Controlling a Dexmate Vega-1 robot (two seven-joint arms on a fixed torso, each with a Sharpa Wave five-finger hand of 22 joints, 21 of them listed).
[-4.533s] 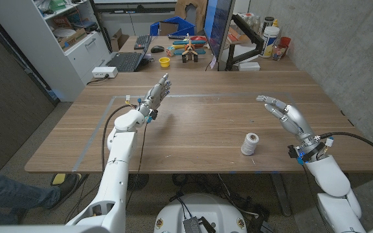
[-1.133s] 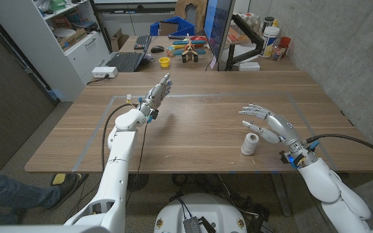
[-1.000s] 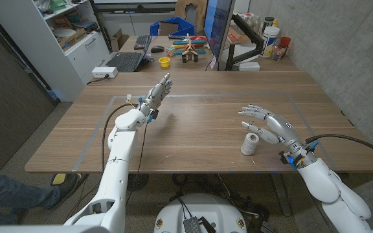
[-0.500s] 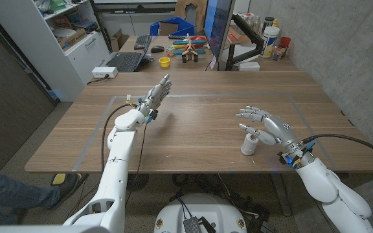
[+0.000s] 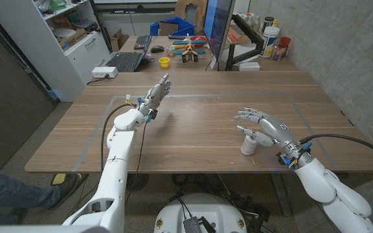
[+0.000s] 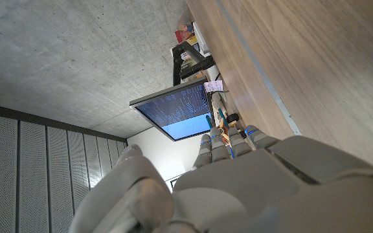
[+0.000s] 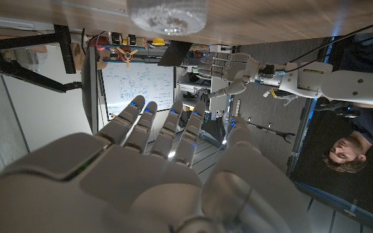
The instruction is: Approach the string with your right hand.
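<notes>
Glossy white arms (image 5: 120, 155), silver-grey hands (image 5: 270, 127), blue-tipped fingers (image 7: 136, 107), black wrist cables (image 5: 342, 136)

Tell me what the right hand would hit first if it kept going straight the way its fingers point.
Probably nothing nearby: the right hand points left, above the string spool, over bare table. The left hand stands farther off; depth is unclear.

A wooden counter (image 5: 199, 123) seen from above. The right robot hand (image 5: 264, 126) hovers with fingers spread directly over a small white spool of string (image 5: 247, 146) standing upright near the counter's front edge, thumb close beside the spool's top. The left robot hand (image 5: 156, 94) is raised well apart on the other side, fingers extended and empty. A monitor (image 5: 219, 29) and keyboard (image 5: 124, 61) sit on a desk behind.
</notes>
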